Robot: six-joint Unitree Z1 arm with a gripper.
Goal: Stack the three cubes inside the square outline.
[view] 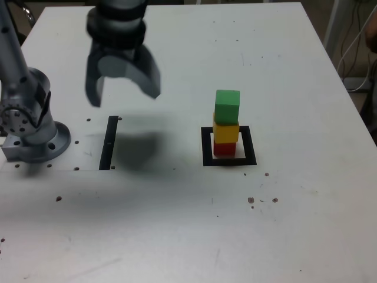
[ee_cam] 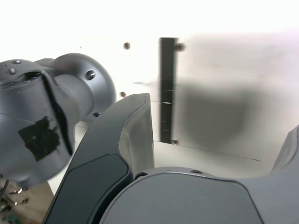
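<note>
Stack up in the square; fingers empty, near the base

Fingers (view: 123,82): spread wide, nothing between them. They hang over the bench (view: 306,194) by the black strip (view: 109,142), pointing down, a soft shadow beneath.

Stack: well apart from the fingers, toward the exterior view's right. Red (view: 224,147) at the bottom, yellow (view: 226,132) on it, green (view: 227,106) on top, all inside the square (view: 250,145). Red sits on the pale centre, presumably to keep the base within the border; yellow and green seem roughly lined up over it, which would keep the weight centred. Nothing else props the column.

Arm: wrist held above the bench, close to the base (view: 36,144). Judged a clear, parked-like pose, leaving room around the stack. Task looks complete; no further move seems needed. Main risk: a low sweep knocking green off.
</note>
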